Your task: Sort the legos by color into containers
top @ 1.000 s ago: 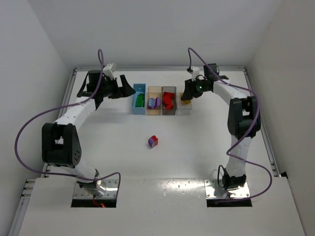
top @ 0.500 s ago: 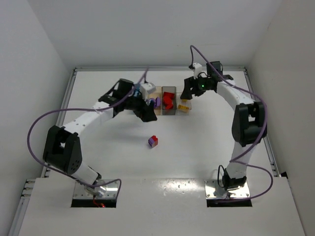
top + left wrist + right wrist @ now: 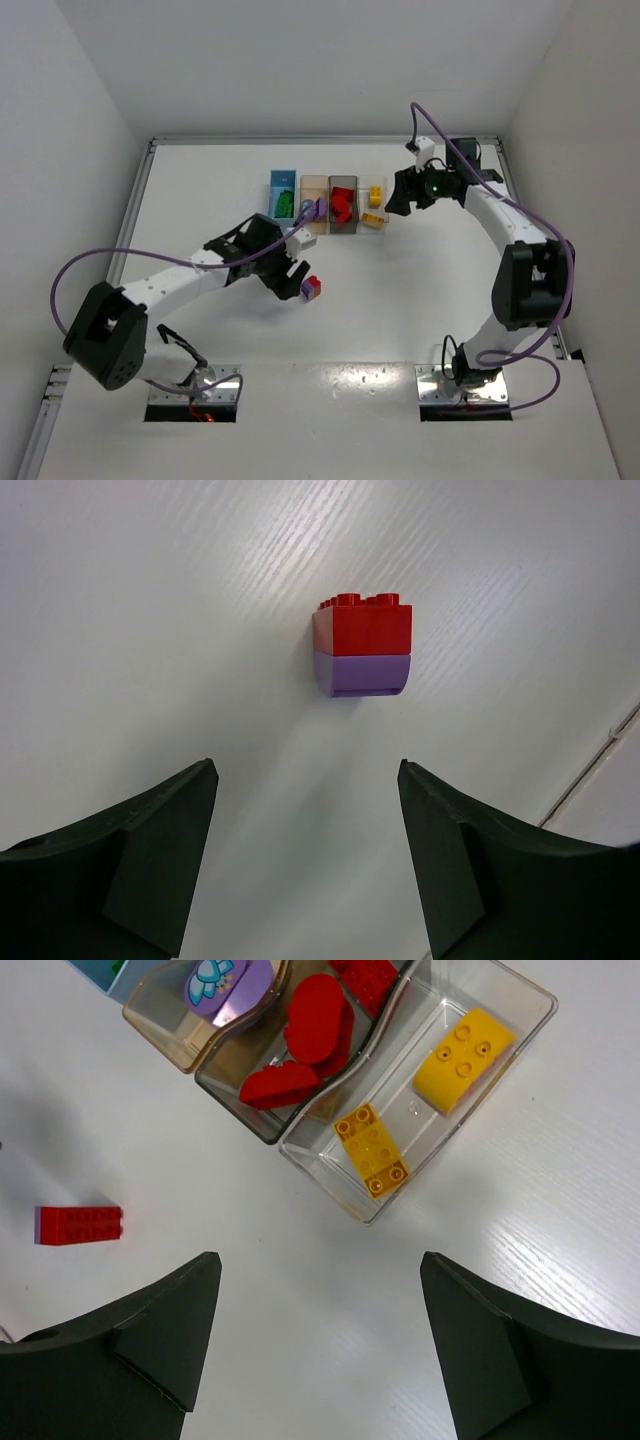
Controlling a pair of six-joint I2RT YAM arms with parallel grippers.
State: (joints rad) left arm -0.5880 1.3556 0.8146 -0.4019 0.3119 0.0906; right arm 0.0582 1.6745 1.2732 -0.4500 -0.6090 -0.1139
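Looking from above, four small plastic boxes sit in a row on the smooth white table (image 3: 200, 200): blue (image 3: 283, 180), tan (image 3: 313, 186), dark grey (image 3: 343, 182) and clear (image 3: 374, 204). A little two-brick stack (image 3: 311, 288) stands alone, just beside the left gripper (image 3: 292, 276). The right gripper (image 3: 392, 198) hangs near the clear box.

From the left wrist, the stack is a shiny red brick with bumps joined to a purple one. The jaws are spread wide and hold nothing.

From the right wrist, two yellow bricks (image 3: 463, 1058) lie in the clear box, rounded red pieces (image 3: 312, 1022) in the grey one, and a purple piece (image 3: 235, 982) in the tan one. These jaws are wide apart too, touching nothing.
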